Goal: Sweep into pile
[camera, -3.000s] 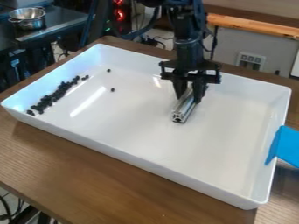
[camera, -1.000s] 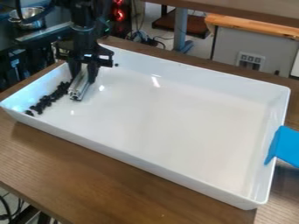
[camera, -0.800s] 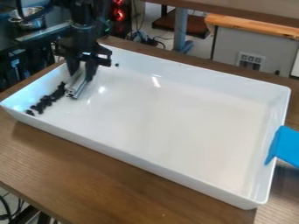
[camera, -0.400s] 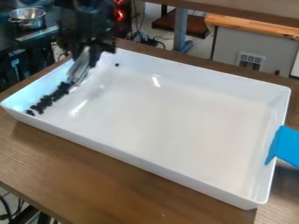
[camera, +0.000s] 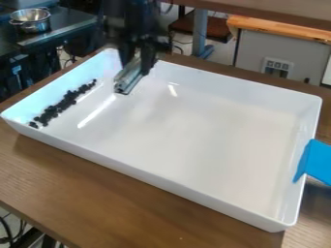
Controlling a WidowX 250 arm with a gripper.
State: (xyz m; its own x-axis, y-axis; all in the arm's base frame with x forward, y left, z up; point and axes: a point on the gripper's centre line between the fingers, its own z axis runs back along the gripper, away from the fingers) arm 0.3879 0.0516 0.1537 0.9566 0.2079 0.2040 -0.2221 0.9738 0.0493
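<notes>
The gripper (camera: 137, 62) hangs over the back left part of the white tray (camera: 188, 131), shut on a silver metal bar (camera: 127, 78). The bar slants toward the camera, its near end right of the dark pieces; I cannot tell whether it touches the tray floor. Small dark pieces (camera: 61, 104) lie in a narrow slanting band along the tray's left wall, from near the front left corner up toward the back, with a small gap between them and the bar.
A blue object (camera: 317, 162) rests against the tray's right rim. The tray stands on a brown wooden table (camera: 129, 193). Behind at the upper left, a metal pot (camera: 30, 20) sits on a dark counter.
The gripper went left with the bar to the dark pieces, then lifted and came back right. The two loose pieces seen earlier near the tray's back left are gone from their old spots.
</notes>
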